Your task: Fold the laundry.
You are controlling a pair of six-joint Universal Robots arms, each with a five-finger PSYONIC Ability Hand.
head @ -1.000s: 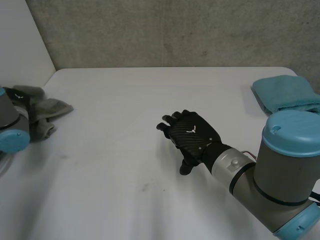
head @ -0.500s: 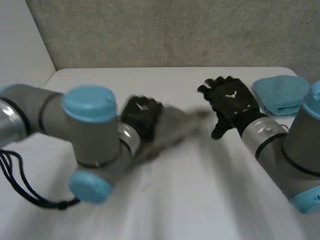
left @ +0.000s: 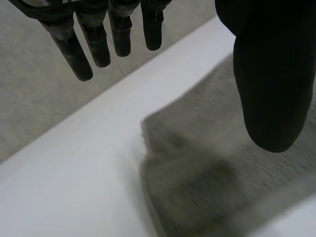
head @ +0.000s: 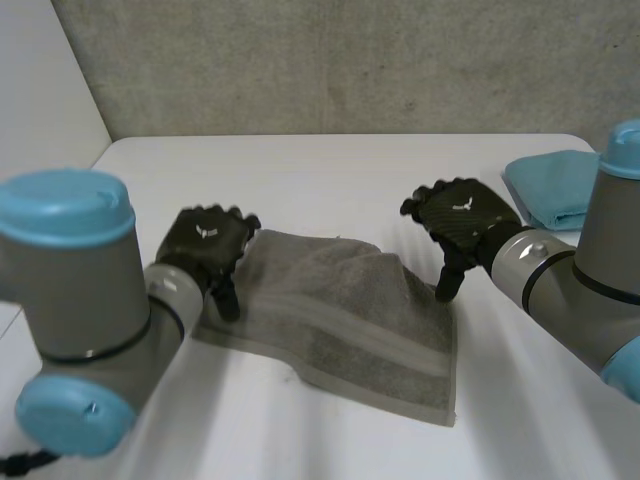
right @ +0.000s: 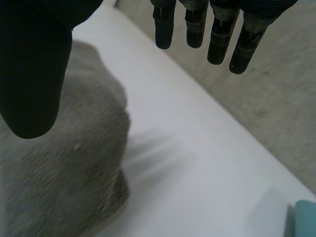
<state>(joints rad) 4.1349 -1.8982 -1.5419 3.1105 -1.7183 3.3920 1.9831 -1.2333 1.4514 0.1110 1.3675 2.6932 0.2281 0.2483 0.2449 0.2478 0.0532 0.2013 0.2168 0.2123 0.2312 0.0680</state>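
Your left fingers (left: 121, 34) hang straight, apart from the thumb, holding nothing; your right fingers (right: 195, 24) do the same. The left hand (head: 205, 245) sits at the far left corner of the towel (head: 340, 310), the right hand (head: 460, 220) at its far right corner. The towel lies spread, slightly rumpled, mid-surface (head: 330, 170); a folded blue towel (head: 560, 190) rests far right. The first fold does not look ready to begin yet: pick the towel up again with the left hand alone.

The grey rectangular terry-cloth towel (head: 335, 310) is fuzzy, with one flatter woven band. The white table (head: 330, 170) looks smooth and matt; the grey concrete wall (head: 350, 60) behind it is rough.
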